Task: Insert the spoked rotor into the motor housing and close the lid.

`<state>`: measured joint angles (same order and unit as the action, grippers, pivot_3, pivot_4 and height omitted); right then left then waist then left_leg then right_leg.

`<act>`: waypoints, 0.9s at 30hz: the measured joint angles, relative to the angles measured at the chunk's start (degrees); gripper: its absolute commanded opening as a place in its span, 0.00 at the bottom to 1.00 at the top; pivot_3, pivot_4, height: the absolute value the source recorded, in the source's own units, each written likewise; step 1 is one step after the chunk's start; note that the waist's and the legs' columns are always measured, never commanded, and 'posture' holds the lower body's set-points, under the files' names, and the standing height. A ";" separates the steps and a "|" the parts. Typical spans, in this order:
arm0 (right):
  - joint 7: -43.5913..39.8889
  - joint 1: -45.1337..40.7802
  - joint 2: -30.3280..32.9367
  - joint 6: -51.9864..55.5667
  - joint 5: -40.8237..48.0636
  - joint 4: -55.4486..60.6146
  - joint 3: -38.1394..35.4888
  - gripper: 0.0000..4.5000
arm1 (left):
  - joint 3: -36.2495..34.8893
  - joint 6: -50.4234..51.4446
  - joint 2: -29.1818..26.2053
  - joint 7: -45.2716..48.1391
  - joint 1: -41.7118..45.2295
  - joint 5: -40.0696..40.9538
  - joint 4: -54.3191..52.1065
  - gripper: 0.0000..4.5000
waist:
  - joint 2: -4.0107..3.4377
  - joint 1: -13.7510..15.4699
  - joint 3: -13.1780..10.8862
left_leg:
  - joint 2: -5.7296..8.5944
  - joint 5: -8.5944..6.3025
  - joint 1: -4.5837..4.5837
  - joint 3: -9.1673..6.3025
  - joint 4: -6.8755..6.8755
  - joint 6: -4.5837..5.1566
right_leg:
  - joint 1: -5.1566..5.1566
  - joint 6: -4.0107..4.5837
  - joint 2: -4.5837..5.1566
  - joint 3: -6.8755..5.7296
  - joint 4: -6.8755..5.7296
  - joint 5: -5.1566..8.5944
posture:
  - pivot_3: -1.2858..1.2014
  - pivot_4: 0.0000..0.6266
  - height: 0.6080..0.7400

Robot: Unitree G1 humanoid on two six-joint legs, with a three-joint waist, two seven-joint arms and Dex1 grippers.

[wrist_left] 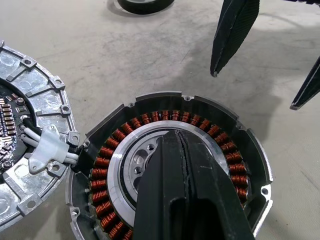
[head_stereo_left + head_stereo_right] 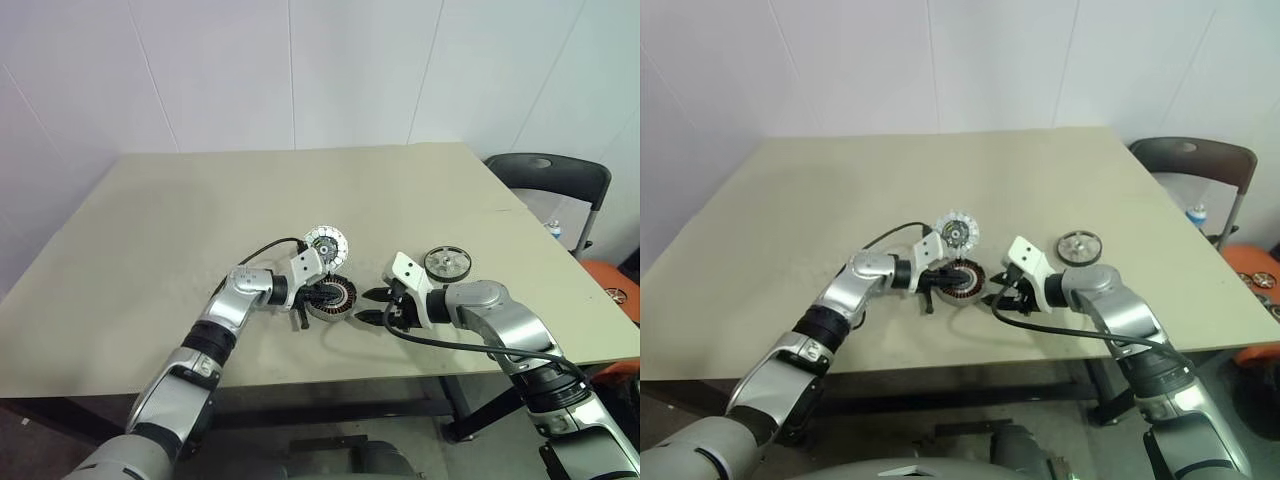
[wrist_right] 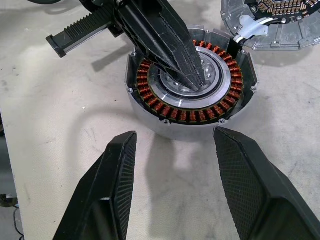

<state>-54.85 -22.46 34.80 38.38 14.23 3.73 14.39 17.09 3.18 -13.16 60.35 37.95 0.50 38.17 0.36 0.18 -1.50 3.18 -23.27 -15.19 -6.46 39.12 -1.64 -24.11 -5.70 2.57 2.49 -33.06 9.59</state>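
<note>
Desk [image 2: 180, 230]: wide beige top against a white panelled wall, carrying all the motor parts near its front edge.
Chair [image 2: 555, 180]: dark seat just past the desk's far right corner.
Left claw [image 3: 192, 75]: fingers clenched flat together with nothing between them; the tips point down into the housing's centre, at or just above the hub — contact cannot be told.
Right claw [image 3: 172, 150]: released, the two black fingers spread wide and empty, aimed at the housing from its right side, tips close to the wall but apart from it.
Housing [image 1: 250, 145]: round shallow grey cup sitting open on the desk between the two claws, a ring of coppery windings inside around a silver hub.
Lid [image 2: 326, 243]: silver-white segmented disc with a dark middle, swung open and standing tilted up at the housing's far edge, joined to it there; a white clip with wires sits at the joint.
Rotor [image 2: 447, 264]: black-rimmed wheel with silvery spokes, lying flat on the desk beyond the right wrist, well apart from the housing and untouched by either claw.
Cable [image 2: 268, 247]: black, looping off the left wrist above the desk.
</note>
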 measured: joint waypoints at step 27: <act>-0.28 0.03 -1.39 0.02 1.59 -0.06 -0.49 0.57 | -5.85 3.48 3.34 0.08 -2.38 8.39 -1.19 0.01 | 0.01 -0.62 -0.06 | 0.01 0.17 -0.45 -0.04 0.03 -0.32 | -0.79 0.21 0.07 0.02 0.00 -0.15 | 0.52 0.00 1.00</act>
<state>-55.13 -22.43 33.40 38.39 15.82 3.67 13.90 11.24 6.66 -9.82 60.42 35.57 8.89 36.98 0.38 -0.44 -1.56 3.20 -23.10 -15.64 -6.50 39.15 -1.97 -24.90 -5.49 2.65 2.50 -33.06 9.43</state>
